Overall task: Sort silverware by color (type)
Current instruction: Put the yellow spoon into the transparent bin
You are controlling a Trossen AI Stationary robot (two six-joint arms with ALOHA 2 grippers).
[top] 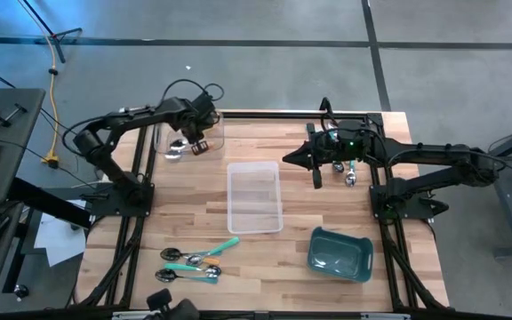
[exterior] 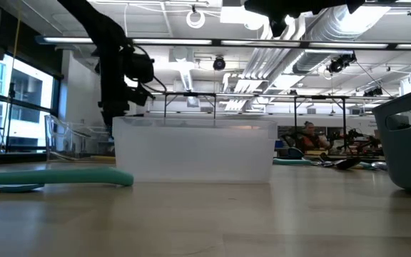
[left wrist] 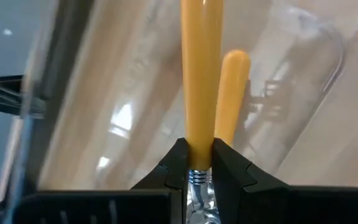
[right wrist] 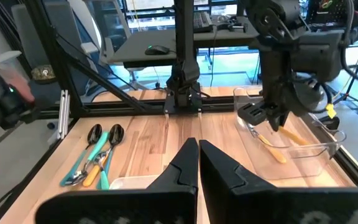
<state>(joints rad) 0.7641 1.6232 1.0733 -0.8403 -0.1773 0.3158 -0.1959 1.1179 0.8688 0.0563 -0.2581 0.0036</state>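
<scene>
While we hold an orange-handled spoon (left wrist: 201, 74) pinched between the fingers (left wrist: 174, 168) of our left gripper (top: 199, 142), that gripper hangs over the far clear tray (top: 161, 135), which stands beyond and to the left of the middle clear tray (top: 254, 196) on the counter (top: 194, 209). Seen from the left wrist, the spoon's handle runs straight out from the fingers, and a second orange-handled spoon (left wrist: 231, 81) lies just beside it inside the far tray. The right wrist view shows that same tray with orange handles lying in it under our left gripper.

Nearer than the middle tray and to its left, a cluster of spoons (top: 194, 263) lies on the counter: mostly teal handles, with at least one orange handle among them in the right wrist view; we cannot count them exactly. In the low view one teal handle (exterior: 56, 177) lies flat on the counter just left of the middle tray's wall.

The middle tray itself stands at the centre of the counter, upright and open-topped.

To the right of the middle tray and nearer, a teal bin (top: 340, 252) rests on the counter.

Beyond the bin and right of the middle tray, our right gripper (top: 288, 160) hovers with its fingers pressed together, pinching nothing. Just beside that arm's wrist, two more spoons (top: 334, 171) lie on the counter, one with a green handle.
</scene>
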